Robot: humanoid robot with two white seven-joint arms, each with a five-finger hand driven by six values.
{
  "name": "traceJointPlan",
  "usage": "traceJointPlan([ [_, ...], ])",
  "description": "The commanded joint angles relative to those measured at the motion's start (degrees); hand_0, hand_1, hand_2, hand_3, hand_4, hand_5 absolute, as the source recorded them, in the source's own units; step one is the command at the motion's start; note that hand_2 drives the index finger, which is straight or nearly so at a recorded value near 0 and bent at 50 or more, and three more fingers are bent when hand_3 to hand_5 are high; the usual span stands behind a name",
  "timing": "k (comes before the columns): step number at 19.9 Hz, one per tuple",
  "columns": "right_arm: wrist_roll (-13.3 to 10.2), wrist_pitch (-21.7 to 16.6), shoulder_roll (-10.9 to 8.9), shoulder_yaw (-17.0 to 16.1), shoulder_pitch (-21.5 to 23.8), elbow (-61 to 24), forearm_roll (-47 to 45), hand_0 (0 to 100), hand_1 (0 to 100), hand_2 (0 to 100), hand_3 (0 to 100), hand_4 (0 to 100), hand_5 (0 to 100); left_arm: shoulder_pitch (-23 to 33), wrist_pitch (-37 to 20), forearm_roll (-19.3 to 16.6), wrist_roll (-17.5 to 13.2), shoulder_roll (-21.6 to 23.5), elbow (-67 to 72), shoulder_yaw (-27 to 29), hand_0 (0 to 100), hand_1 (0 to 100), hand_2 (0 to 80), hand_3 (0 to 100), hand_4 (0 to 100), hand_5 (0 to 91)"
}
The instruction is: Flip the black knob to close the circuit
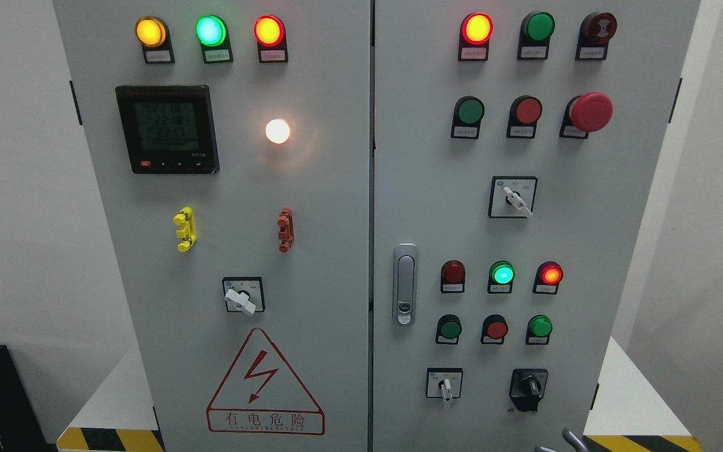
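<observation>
So the black knob (pixel 529 384) sits at the bottom right of the right-hand door of the grey electrical cabinet (pixel 336 188), just right of a small white-handled selector switch (pixel 444 384). Its pointer looks turned up toward the right, though it's tough to read. Nothing is touching it. At the very bottom edge, below and a bit right of the knob, a couple of grey curved fingertips (pixel 572 439) poke into view, probably the right hand; can't tell if it's spread or curled. Left hand isn't showing at all. Above the knob there's a row of green, red and green pushbuttons (pixel 494 329), and the green indicator lamp (pixel 502 274) is lit.
</observation>
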Motion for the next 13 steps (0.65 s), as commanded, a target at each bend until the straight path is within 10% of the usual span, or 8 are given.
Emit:
traceJointPlan([
  [1,1.1,-0.7,-0.22,1.6,3.2,-1.5,-3.3,0,5,0,0,0,0,0.0,0.0,-1.2,0.3,0.0,1.2,-1.2,12,56,0.0,0,0,0.0],
  [13,2.4,-1.7,-0.22,2.3,4.9,-0.8,-3.3,0,4,0,0,0,0,0.0,0.0,-1.2,0.3,0.0,1.2,-1.2,12,56,0.0,0,0,0.0],
])
